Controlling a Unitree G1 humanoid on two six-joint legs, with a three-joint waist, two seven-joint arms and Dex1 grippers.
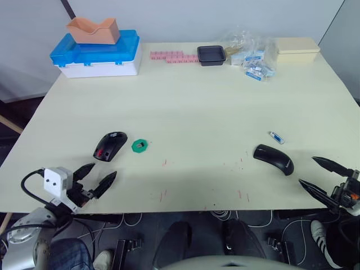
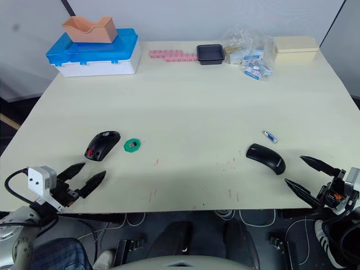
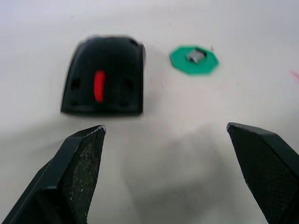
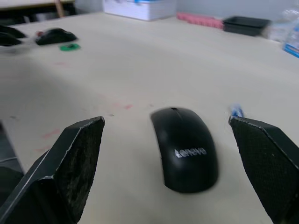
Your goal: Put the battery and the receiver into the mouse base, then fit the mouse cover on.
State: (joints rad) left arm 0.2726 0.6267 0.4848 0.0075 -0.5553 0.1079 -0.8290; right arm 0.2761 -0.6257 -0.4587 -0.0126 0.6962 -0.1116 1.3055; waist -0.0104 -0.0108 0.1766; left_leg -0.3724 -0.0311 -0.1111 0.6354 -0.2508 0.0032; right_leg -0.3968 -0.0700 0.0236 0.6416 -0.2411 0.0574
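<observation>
Pale cream tabletop (image 1: pixel 191 101) w/ task items lying spread along near edge. Black mouse base w/ red marks (image 1: pixel 109 145) is sitting near-left, small green octagonal piece (image 1: pixel 140 145) just beside it, not touching. Left gripper (image 1: pixel 95 177) is hovering near table edge, just short of base, fingers apart, holding nothing. Glossy all-black arched mouse cover (image 1: pixel 274 158) is lying near-right; slim white battery w/ blue end (image 1: pixel 276 136) is lying just beyond it, apart. Right gripper (image 1: pixel 323 177) is hanging off near-right edge, near cover, fingers spread wide, empty. Far side: blue-lidded white plastic box (image 1: pixel 97 53) w/ orange tray (image 1: pixel 93 30) on top, black square tray (image 1: pixel 211 54), tan box (image 1: pixel 297 45).
</observation>
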